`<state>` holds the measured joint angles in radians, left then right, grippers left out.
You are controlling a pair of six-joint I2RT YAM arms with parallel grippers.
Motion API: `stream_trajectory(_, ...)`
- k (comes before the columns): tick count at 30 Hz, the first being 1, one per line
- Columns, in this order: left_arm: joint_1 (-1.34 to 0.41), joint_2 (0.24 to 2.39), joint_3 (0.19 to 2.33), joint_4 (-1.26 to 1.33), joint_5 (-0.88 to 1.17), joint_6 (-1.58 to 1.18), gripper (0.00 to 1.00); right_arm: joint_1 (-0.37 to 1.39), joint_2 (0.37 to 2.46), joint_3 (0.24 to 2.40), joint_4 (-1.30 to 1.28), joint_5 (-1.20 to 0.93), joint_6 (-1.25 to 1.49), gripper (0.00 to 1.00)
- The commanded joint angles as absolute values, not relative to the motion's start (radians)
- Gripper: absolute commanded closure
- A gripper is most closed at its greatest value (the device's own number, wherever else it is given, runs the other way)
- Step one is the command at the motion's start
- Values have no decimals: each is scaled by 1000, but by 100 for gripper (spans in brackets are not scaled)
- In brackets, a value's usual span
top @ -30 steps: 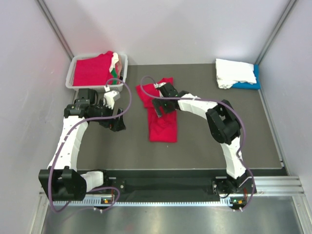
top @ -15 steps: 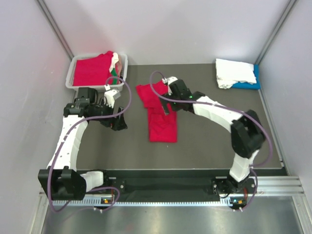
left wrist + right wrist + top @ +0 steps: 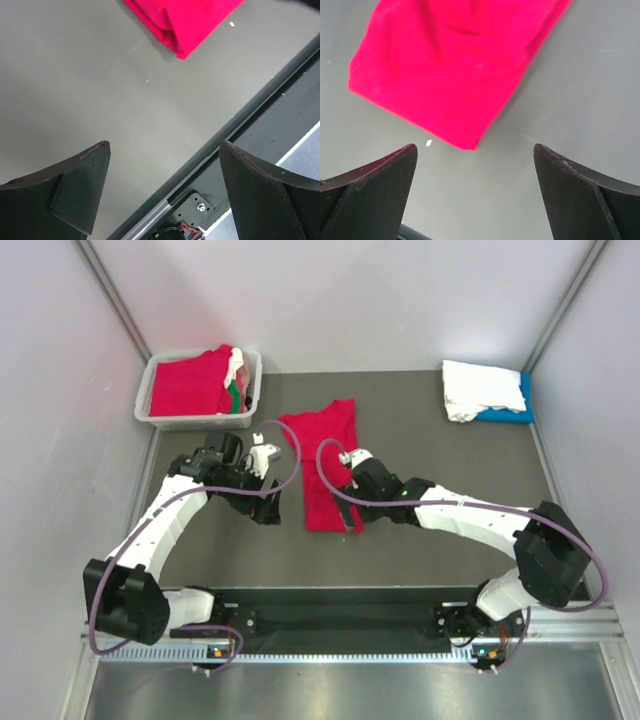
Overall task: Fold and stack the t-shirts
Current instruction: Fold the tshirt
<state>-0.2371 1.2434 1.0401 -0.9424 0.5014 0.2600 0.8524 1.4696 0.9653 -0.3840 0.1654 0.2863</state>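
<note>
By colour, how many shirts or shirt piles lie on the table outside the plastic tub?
red shirt: 1
white pile: 1
blue shirt: 1
Total: 3

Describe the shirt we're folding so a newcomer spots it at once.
On the dark table, look at the middle, between the tub at far left and the white and blue pile at far right. There lies a red shirt folded into a long strip. It is the only red one on the table; the other red cloth sits in the tub.
</note>
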Motion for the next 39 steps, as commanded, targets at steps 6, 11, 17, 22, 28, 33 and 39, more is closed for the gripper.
stream_trajectory(6, -239, 1322, 1002, -810, 492, 296, 7, 930, 1542, 982, -337, 175, 385, 0)
stream_trajectory(11, -239, 1348, 1005, -782, 486, 295, 7, 948, 1569, 982, -327, 172, 410, 0)
stream_trajectory(17, -283, 1336, 988, -716, 436, 250, 12, 950, 1601, 1000, -324, 173, 403, 0)
stream_trajectory(22, -422, 1382, 1000, -660, 367, 196, 15, 940, 1605, 994, -322, 181, 402, 0)
stream_trajectory(28, -472, 1459, 1049, -666, 354, 176, 18, 933, 1591, 956, -293, 176, 426, 0)
stream_trajectory(33, -472, 1460, 1005, -608, 390, 140, 18, 898, 1591, 919, -253, 149, 439, 0)
stream_trajectory(39, -476, 1500, 1003, -565, 433, 86, 20, 871, 1601, 899, -233, 143, 437, 1)
